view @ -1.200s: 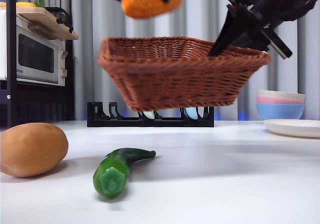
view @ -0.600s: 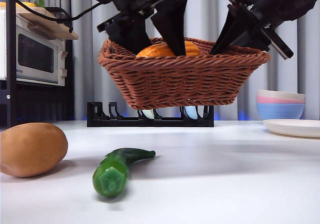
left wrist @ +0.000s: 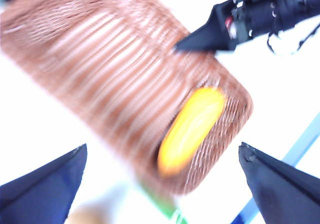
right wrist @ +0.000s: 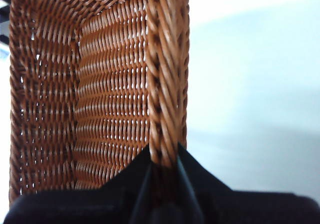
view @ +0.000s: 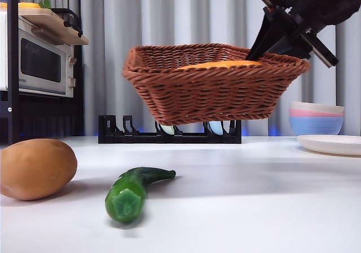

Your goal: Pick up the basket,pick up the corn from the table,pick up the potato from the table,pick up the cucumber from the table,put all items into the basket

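Front view: the reddish-brown woven basket [view: 211, 84] hangs tilted above the white tabletop [view: 237, 196], the right gripper [right wrist: 162, 156] clamping its braided rim at 2 o'clock. The glossy orange-yellow corn [left wrist: 192, 129] lies inside. The left gripper [left wrist: 160, 184], jaws wide, is above it.

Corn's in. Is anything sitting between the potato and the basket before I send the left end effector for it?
Nothing visible blocks it. The potato lies on the table with the cucumber beside it, apart. The basket hangs above, held at its rim by the right end effector, with its top open.
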`<state>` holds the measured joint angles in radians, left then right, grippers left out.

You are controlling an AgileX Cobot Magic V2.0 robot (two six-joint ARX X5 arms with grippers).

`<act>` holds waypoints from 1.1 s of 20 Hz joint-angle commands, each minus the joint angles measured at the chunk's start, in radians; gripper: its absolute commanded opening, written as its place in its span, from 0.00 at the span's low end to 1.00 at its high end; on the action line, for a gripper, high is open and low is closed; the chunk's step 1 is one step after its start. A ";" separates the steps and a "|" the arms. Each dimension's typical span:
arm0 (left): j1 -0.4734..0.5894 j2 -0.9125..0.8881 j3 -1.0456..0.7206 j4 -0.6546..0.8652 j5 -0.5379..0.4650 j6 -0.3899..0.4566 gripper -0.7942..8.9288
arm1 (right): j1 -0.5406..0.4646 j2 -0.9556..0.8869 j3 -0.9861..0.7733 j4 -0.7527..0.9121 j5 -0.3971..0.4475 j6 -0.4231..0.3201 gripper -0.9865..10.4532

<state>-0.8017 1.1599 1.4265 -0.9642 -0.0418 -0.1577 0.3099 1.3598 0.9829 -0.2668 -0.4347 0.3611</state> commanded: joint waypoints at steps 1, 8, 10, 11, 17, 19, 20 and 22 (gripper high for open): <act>-0.003 -0.048 -0.011 -0.151 -0.088 -0.003 0.60 | -0.018 -0.004 0.008 0.024 -0.009 0.015 0.08; -0.003 -0.069 -0.167 -0.249 -0.116 -0.065 0.60 | -0.043 -0.004 0.010 0.024 -0.010 0.011 0.08; 0.000 -0.069 -0.247 -0.198 -0.117 -0.084 0.60 | -0.043 -0.004 0.010 0.024 -0.010 0.011 0.08; 0.002 -0.069 -0.282 -0.172 -0.116 -0.086 0.60 | -0.043 -0.004 0.010 0.024 -0.010 0.008 0.08; 0.067 -0.045 -0.473 -0.018 -0.113 -0.087 0.60 | -0.043 -0.004 0.010 0.024 -0.012 0.007 0.08; 0.097 -0.025 -0.514 0.034 -0.113 -0.077 0.60 | -0.043 -0.004 0.010 0.023 -0.012 0.007 0.08; 0.111 -0.013 -0.526 0.055 -0.111 -0.074 0.60 | -0.043 -0.004 0.010 0.023 -0.012 0.007 0.08; 0.145 0.021 -0.536 0.091 -0.100 -0.051 0.60 | -0.043 -0.005 0.010 0.023 -0.011 0.007 0.08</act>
<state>-0.6693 1.1679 0.8963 -0.8925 -0.1459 -0.2295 0.2680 1.3598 0.9829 -0.2638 -0.4355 0.3595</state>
